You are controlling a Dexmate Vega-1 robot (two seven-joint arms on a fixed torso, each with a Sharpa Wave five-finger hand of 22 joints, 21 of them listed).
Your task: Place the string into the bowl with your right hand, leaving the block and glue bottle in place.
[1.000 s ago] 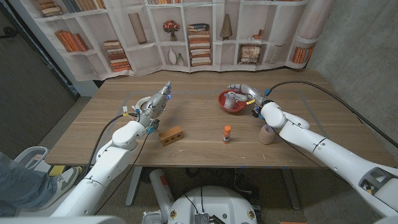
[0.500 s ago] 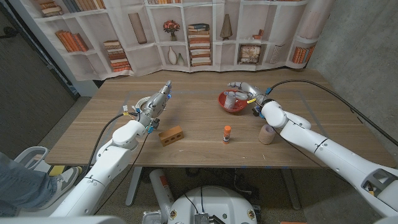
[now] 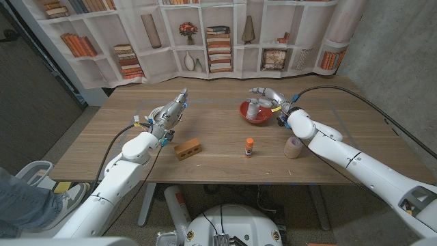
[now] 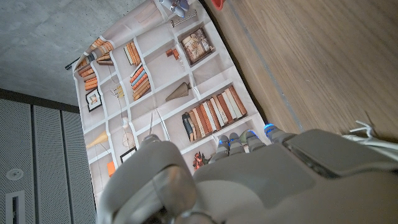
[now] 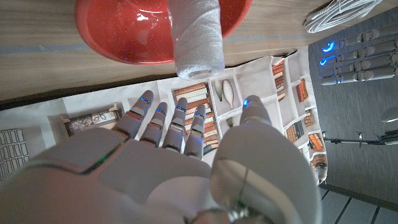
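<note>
String spool (image 3: 254, 107) in bowl (image 3: 244, 114); right hand (image 3: 268, 96) just beyond, fingers apart, empty.

White string spool (image 3: 255, 107) — upright in red bowl (image 3: 247, 117)

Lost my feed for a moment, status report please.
Right hand open, above the bowl. String sits in the bowl. Left hand open, idle. Block and glue untouched.

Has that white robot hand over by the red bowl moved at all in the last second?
Yes. The robot's right hand has risen a little by the red bowl, leaving the white spool of string standing in the bowl.
</note>
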